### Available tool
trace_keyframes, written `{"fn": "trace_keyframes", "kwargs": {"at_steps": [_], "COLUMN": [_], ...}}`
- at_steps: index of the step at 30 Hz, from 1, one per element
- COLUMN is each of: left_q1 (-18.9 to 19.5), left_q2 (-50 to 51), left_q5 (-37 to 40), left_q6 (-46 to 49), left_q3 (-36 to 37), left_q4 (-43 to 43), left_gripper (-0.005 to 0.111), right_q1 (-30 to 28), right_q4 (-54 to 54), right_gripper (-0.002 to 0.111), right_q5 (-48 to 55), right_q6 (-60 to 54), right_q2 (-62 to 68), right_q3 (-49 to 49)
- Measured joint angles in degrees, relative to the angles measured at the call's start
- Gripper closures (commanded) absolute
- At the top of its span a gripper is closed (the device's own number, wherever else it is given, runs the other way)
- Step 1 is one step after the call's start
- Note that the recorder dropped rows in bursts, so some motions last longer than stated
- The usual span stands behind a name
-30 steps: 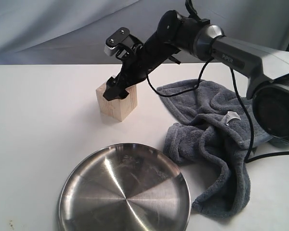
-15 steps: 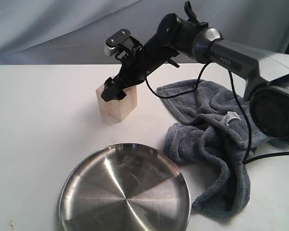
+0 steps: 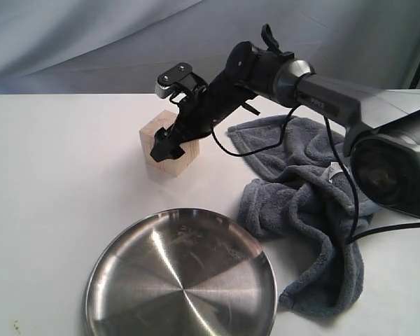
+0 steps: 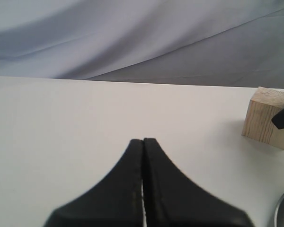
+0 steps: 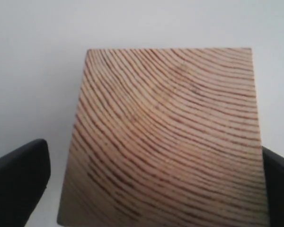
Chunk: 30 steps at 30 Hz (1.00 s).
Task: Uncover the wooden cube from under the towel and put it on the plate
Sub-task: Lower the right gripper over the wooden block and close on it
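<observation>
White table [image 3: 56, 175], grey draped backdrop. Pale wooden cube [image 3: 171, 165] with curved grain stands behind the plate [image 3: 182, 280], left of the towel [image 3: 308, 203]. Right gripper [image 3: 162, 149] spread astride it; left gripper [image 4: 143, 142] pressed together.

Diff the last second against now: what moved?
The right pincer dropped lower over the wooden cube. Its fingers now straddle the cube's sides with the jaws open, so nothing is gripped yet. The cube, towel and plate stayed where they were.
</observation>
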Motion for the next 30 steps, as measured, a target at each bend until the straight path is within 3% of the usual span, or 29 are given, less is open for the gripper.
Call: {"fn": "trace_keyframes", "kwargs": {"at_steps": [19,22,30], "left_q1": [0.00,0.00,0.00], "left_q2": [0.00,0.00,0.00], "left_q5": [0.00,0.00,0.00], "left_q6": [0.00,0.00,0.00], "left_q3": [0.00,0.00,0.00], "left_q4": [0.00,0.00,0.00], "left_gripper": [0.107,0.107,0.107], "right_q1": [0.00,0.00,0.00], "right_q4": [0.24,0.24,0.24], "right_gripper": [0.006,0.014,0.050], "right_q5": [-3.33,-3.33,-3.56], "right_q6": [0.90,0.90,0.90], "right_q2": [1.71,1.71,1.71], "right_q3": [0.00,0.00,0.00]}}
